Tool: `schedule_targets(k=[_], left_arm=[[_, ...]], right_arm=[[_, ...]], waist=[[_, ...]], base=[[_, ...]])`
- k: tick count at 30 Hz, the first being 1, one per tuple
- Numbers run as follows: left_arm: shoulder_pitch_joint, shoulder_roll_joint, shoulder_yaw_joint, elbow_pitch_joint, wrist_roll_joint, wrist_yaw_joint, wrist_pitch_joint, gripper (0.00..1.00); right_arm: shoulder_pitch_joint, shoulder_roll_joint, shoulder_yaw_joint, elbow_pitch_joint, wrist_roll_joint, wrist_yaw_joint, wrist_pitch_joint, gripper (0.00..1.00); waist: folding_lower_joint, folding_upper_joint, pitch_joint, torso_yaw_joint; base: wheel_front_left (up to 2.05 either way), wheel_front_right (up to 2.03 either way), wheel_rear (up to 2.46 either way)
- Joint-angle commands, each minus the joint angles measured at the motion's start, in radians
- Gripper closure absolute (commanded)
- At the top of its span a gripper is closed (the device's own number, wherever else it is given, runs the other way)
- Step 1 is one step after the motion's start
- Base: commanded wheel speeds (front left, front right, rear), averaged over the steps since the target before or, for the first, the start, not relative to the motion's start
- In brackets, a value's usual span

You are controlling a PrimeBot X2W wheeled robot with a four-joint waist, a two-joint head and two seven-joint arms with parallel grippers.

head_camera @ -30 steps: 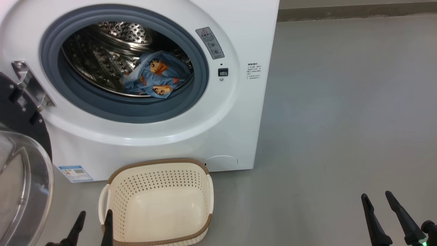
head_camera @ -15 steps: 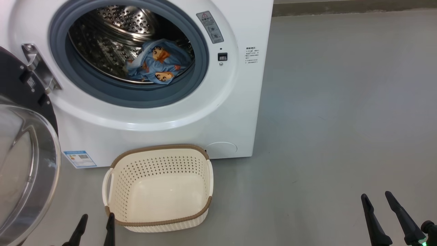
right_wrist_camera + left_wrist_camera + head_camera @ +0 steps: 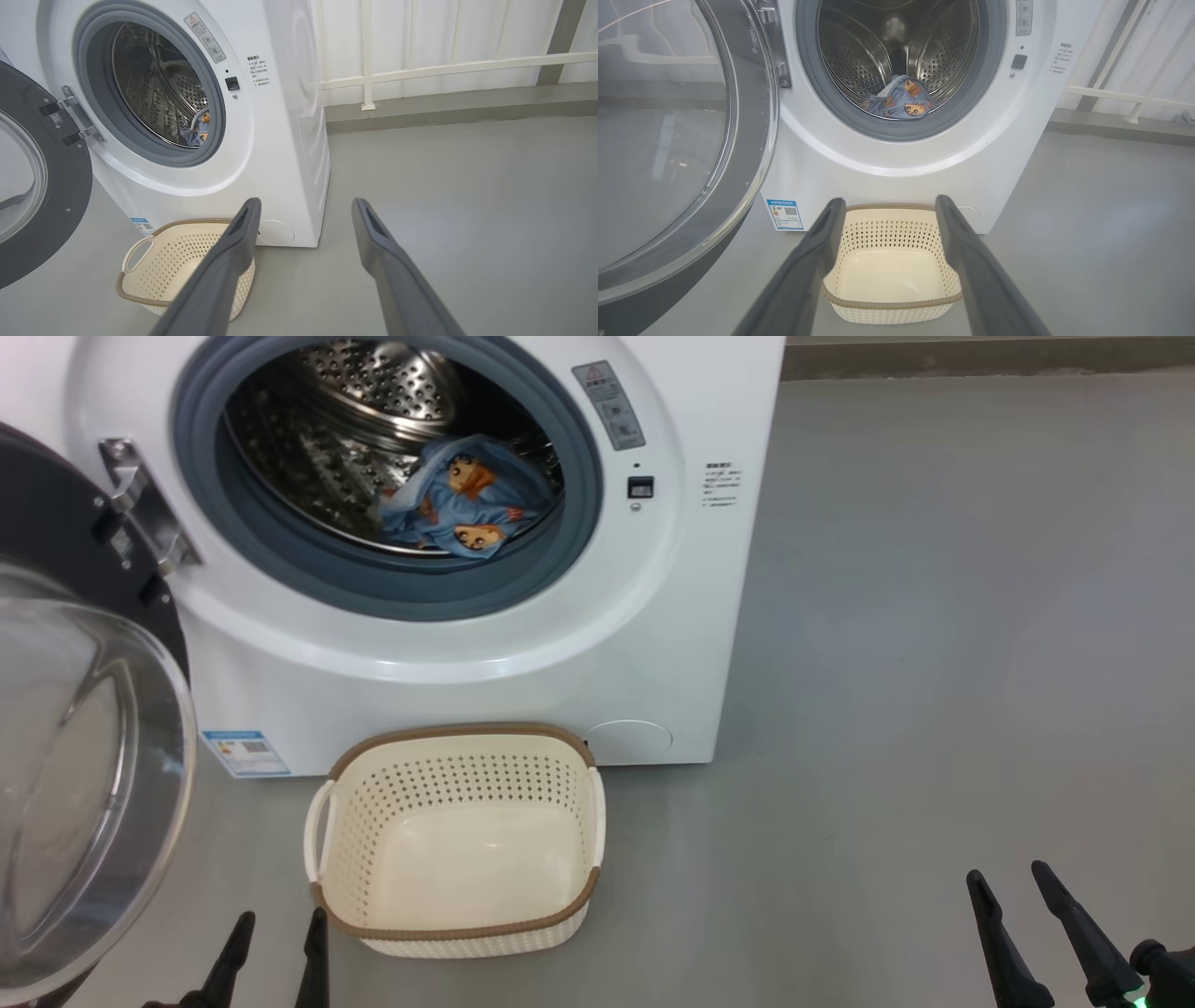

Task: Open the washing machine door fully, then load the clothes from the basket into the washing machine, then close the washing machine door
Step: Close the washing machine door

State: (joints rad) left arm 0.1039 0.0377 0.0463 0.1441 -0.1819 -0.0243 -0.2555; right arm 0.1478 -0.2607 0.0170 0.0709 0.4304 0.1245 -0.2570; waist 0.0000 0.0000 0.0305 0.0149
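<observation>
The grey floor [image 3: 934,635] spreads out to the right of the washing machine [image 3: 681,616], a white box that stands at the upper left of the head view with its round opening facing the robot. The washing machine door [image 3: 56,532] is swung wide open on the machine's left side, hanging from a metal hinge [image 3: 140,513]; its black rim and bulging clear window reach down to the lower left corner of the head view. A grey rubber gasket [image 3: 373,593] rings the opening, and the perforated steel drum [image 3: 373,383] shows behind it. The basket [image 3: 457,733] sits on the floor just in front of the machine's base, below the opening, upright, with its bare cream bottom in plain sight. The clothes [image 3: 462,504] lie bunched inside the drum, at its low front edge near the gasket. The left gripper [image 3: 284,915] hangs just beside the basket's left near corner, fingers spread apart and holding nothing. The right gripper [image 3: 1006,870] is well apart from the basket over bare floor at the lower right, its fingers likewise spread and empty. A small blue label [image 3: 246,752] is stuck low on the machine's front, left of the basket.
</observation>
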Motion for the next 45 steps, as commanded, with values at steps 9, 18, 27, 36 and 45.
schedule_targets(k=[9, 18, 27, 36, 45], left_arm=[[-0.019, 0.013, -0.006, -0.041, -0.057, 0.059, -0.006, 0.0], [-0.003, 0.013, -0.044, -0.048, -0.094, 0.093, -0.006, 0.0], [0.009, 0.013, -0.092, -0.048, -0.121, 0.115, -0.006, 0.0], [0.027, 0.013, -0.099, -0.081, -0.146, 0.142, -0.006, 0.0], [0.052, 0.013, -0.101, -0.126, -0.167, 0.179, -0.006, 0.0]], right_arm=[[-0.038, -0.042, 0.065, -0.024, -0.005, 0.006, -0.005, 0.0], [-0.059, -0.066, 0.115, -0.016, 0.003, 0.006, -0.005, 0.0], [-0.057, -0.085, 0.139, -0.01, 0.009, 0.006, -0.005, 0.0], [-0.101, -0.104, 0.198, 0.0, 0.019, 0.006, -0.005, 0.0], [-0.163, -0.125, 0.261, 0.024, 0.036, 0.006, -0.005, 0.0]], waist=[[0.0, 0.0, 0.022, 0.134], [0.0, 0.0, 0.029, 0.292], [0.0, 0.0, 0.027, 0.444], [0.0, 0.0, 0.05, 0.495], [0.0, 0.0, 0.063, 0.508]], base=[[0.0, 0.0, 0.0], [0.0, 0.0, 0.0], [0.0, 0.0, 0.0], [0.0, 0.0, 0.0], [0.0, 0.0, 0.0]])
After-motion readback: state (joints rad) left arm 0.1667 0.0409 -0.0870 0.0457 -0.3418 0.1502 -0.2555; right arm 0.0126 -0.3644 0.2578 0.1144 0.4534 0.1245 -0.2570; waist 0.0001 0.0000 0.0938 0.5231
